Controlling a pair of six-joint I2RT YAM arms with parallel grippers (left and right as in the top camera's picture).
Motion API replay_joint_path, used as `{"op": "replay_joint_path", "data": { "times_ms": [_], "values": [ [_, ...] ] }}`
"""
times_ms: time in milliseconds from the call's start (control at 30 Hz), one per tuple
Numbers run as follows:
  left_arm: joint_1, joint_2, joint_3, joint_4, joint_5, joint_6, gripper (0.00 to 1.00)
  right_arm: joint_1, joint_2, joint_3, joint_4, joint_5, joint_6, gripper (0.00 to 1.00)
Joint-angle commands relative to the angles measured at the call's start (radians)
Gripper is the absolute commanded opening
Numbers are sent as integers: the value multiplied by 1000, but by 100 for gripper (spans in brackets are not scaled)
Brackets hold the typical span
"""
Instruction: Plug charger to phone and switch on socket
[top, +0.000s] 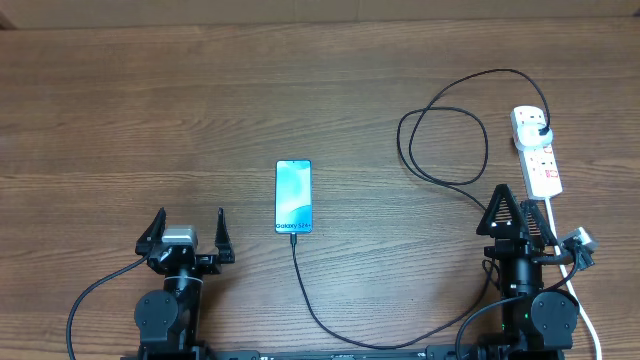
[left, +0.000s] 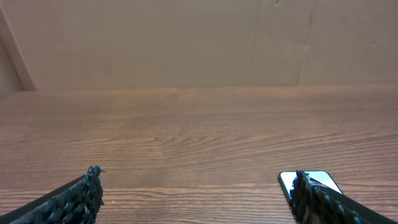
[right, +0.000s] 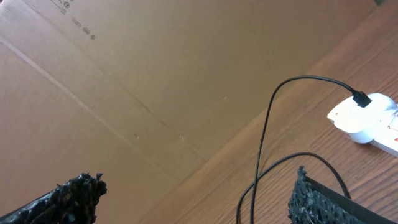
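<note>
Left end effector (top: 190, 218) and right end effector (right: 193, 180), either side of the phone (top: 293, 196), gape empty. The limp, light charger (right: 360, 98) trails from the phone's near end; I'd pinch its stiff tip.

One phone (top: 293, 196); one charger (top: 295, 250), a single black cable reaching the phone's near end; one socket (top: 537, 150), a white power strip well right of the phone; two grippers, the left gripper (top: 190, 216) left of the phone, the right gripper (top: 518, 205) right of it; one table (top: 150, 100).
</note>
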Motion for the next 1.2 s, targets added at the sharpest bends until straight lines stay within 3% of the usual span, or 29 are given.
{"op": "replay_joint_path", "data": {
  "times_ms": [0,233,1167],
  "values": [
    [10,-3,-3,-2,-6,-9,100,1,-3,-23,-3,17,2,100],
    [10,-3,-3,-2,-6,-9,100,1,-3,-23,-225,19,2,100],
    [10,-3,-3,-2,-6,-9,100,-3,0,-22,-225,19,-1,100]
  ]
}}
